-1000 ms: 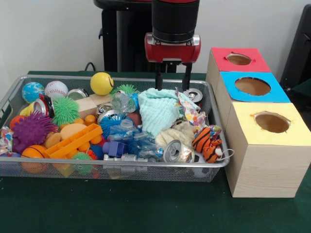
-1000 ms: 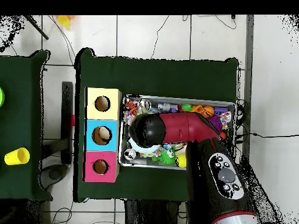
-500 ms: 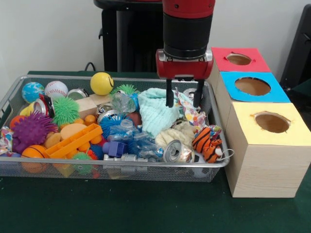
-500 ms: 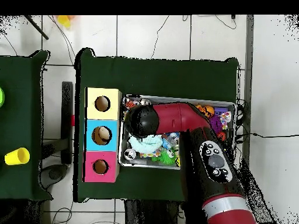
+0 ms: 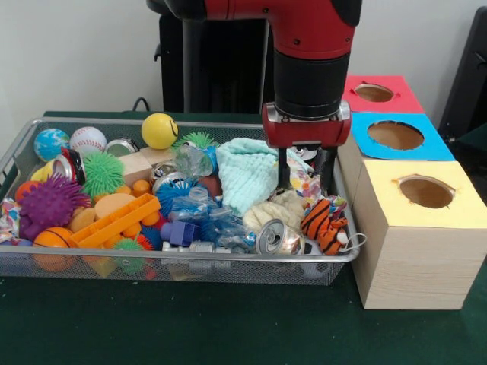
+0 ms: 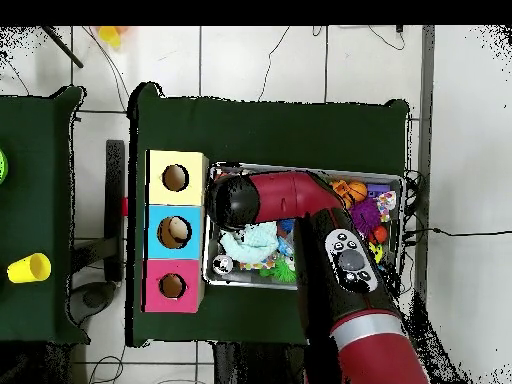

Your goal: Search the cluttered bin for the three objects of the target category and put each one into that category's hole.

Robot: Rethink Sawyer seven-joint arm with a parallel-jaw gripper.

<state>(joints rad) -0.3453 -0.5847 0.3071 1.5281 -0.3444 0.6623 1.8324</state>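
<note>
On the dark green table point(image 5: 228, 327), nearest the camera, stands the wire mesh bin point(image 5: 175, 262) heaped with clutter. At its near right corner lies an orange-and-black striped tiger plush point(image 5: 323, 220), with a crushed silver drink can point(image 5: 275, 237) just to its left and a cream fuzzy cloth point(image 5: 278, 207) just behind the can. Toward the near left sit an orange plastic tray-shaped block point(image 5: 116, 220) and a purple spiky rubber ball point(image 5: 47, 204).

The black two-fingered claw point(image 5: 304, 169) hangs over the right part of the bin with its fingers point(image 5: 283, 169) spread apart and nothing between them. The tiger plush lies just in front of and below the tips, slightly to the right; the cream cloth sits just below the left finger. A pale teal knitted cloth point(image 5: 247, 171) lies just beside the claw on its left.

Further back, a yellow ball with a face point(image 5: 159, 130) and a white baseball point(image 5: 87, 139) rest near the bin's far rim.

Right of the bin stand three wooden boxes, each with a round hole: the yellow-topped box point(image 5: 422, 190) nearest, the blue-topped box point(image 5: 396, 135) behind it, the red-topped box point(image 5: 374, 93) farthest.
</note>
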